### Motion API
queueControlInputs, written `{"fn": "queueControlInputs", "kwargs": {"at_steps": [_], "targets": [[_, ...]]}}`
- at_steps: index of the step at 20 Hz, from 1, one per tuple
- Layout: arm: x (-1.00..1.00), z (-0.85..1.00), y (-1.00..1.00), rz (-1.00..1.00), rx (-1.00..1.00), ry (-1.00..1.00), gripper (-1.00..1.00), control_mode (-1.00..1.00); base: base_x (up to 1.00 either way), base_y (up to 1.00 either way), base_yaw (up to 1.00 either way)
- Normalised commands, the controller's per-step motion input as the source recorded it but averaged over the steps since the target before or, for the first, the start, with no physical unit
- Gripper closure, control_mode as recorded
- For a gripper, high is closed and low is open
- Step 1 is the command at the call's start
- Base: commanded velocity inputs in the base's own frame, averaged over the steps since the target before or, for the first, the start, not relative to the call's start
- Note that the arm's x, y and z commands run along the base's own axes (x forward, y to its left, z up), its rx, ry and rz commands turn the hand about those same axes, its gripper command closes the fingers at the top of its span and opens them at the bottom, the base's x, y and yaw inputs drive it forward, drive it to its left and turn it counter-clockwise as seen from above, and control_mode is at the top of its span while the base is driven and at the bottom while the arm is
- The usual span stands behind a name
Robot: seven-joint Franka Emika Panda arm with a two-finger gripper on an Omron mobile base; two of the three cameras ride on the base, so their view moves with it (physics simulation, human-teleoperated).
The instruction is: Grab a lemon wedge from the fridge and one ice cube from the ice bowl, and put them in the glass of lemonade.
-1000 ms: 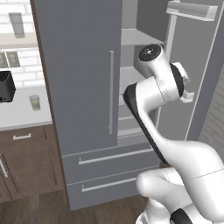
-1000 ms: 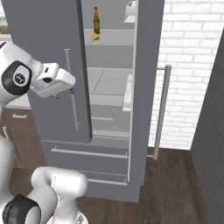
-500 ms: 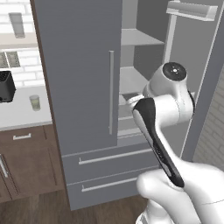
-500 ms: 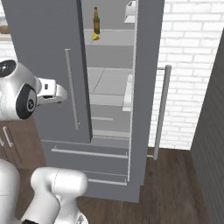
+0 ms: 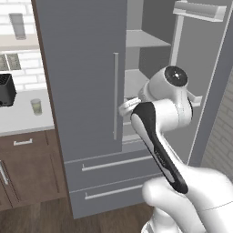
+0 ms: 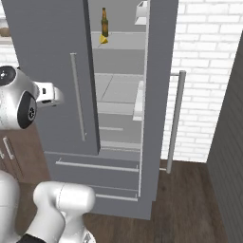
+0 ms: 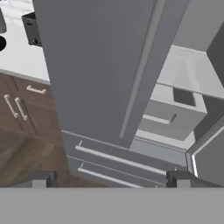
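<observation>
Fridge point(image 6: 57, 71): right door open; lemon wedge point(image 6: 103, 40) on upper shelf beside brown bottle point(image 6: 104, 22). End effector point(image 7: 109, 178) lowered since, fully open, empty; wedge awaits.

Kitchen corner, brick and timber

We see a white brick wall point(image 6: 209, 71), dark wood floor point(image 6: 190, 199), brown cabinets point(image 5: 27, 168) beneath a pale counter point(image 5: 20, 120).
</observation>
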Motion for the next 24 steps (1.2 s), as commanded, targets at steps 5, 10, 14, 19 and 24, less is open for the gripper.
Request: {"fn": "queueControlInputs", "kwargs": {"at_steps": [5,10,14,19,24], "targets": [[0.54,0.00,0.18,-0.07,0.00,0.00,-1.00,-1.00,0.00,0.00,0.00],[0.51,-0.10,-0.05,-0.09,0.04,0.00,-1.00,-1.00,0.00,0.00,0.00],[0.49,-0.17,-0.23,-0.01,0.06,0.00,-1.00,-1.00,0.00,0.00,0.00],[0.39,-0.05,-0.22,0.00,0.01,0.00,-1.00,-1.00,0.00,0.00,0.00],[0.44,-0.05,0.00,0.00,0.00,0.00,-1.00,-1.00,0.00,0.00,0.00]]}}
